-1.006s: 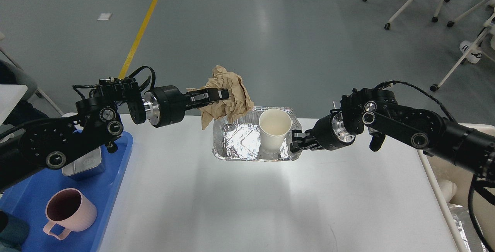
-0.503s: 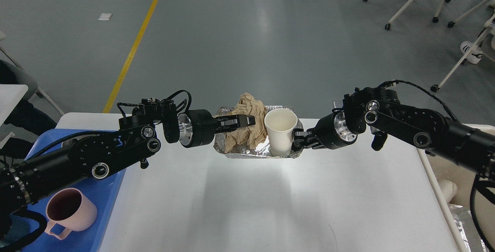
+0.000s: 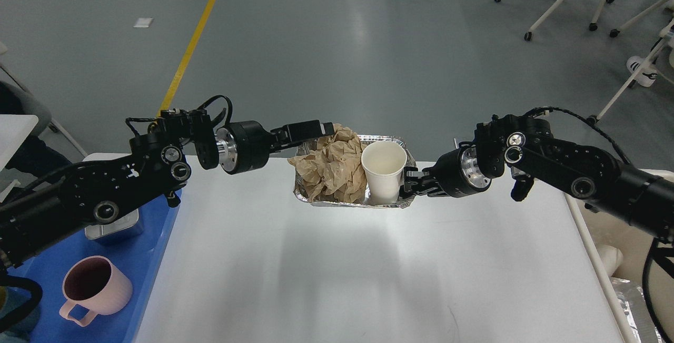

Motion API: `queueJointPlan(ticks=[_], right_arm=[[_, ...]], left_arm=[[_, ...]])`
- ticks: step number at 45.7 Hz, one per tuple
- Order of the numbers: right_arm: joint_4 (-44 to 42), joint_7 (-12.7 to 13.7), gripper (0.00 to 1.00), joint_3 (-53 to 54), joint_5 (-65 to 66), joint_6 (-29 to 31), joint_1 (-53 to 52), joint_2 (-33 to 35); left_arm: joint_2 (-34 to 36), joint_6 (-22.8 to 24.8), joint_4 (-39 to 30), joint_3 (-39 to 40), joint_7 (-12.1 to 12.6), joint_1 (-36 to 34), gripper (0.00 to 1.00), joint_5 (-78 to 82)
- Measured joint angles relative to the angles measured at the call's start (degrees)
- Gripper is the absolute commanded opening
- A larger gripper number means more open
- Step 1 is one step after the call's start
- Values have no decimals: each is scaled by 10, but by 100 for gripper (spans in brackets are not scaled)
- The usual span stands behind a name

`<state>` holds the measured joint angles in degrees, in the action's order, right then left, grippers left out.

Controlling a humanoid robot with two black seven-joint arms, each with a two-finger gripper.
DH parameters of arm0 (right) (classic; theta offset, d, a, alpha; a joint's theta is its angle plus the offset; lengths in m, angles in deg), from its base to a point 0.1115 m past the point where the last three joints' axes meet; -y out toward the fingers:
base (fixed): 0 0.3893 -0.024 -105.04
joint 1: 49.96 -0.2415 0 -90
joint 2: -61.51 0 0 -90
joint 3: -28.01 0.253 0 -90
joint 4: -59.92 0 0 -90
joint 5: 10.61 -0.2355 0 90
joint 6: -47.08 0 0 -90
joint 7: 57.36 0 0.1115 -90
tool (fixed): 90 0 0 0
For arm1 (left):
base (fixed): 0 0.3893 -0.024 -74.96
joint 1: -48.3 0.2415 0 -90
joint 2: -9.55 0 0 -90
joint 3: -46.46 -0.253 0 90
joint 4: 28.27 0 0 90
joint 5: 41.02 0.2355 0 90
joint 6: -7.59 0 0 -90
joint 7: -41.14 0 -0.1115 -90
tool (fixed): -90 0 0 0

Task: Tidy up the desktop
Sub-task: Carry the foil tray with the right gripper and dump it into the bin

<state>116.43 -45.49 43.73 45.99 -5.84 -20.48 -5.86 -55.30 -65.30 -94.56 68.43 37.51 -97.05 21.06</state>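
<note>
The white desktop (image 3: 342, 280) fills the lower view. A foil tray (image 3: 316, 199) near its far edge holds a crumpled brown paper (image 3: 331, 166) on the left and a white paper cup (image 3: 383, 172) on the right. My right gripper (image 3: 409, 187) is shut on the tray's right rim, beside the cup. The tray seems slightly raised, with its shadow on the desktop below. My left gripper (image 3: 326, 128) hovers over the tray's far left corner, just left of the paper's top. It looks open and empty.
A blue plastic tray (image 3: 152, 237) at the left edge carries a pink mug (image 3: 95, 287) and a metal tin (image 3: 113, 227). A cream bin (image 3: 605, 258) stands off the right edge. Chairs stand on the grey floor beyond.
My left gripper brought the brown paper down into the foil tray, let go and rose back to the left. The tray and cup shifted slightly away in my right gripper.
</note>
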Motion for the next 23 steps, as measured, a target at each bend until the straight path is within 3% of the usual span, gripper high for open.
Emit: queueJointPlan(ticks=[8, 23], right_arm=[[1, 0, 0, 41, 0, 0, 26, 7], [11, 0, 0, 179, 0, -11, 112, 76]], left_arm=[[31, -1, 0, 109, 0, 37, 97, -94], [27, -29, 8, 384, 1, 204, 97, -418]])
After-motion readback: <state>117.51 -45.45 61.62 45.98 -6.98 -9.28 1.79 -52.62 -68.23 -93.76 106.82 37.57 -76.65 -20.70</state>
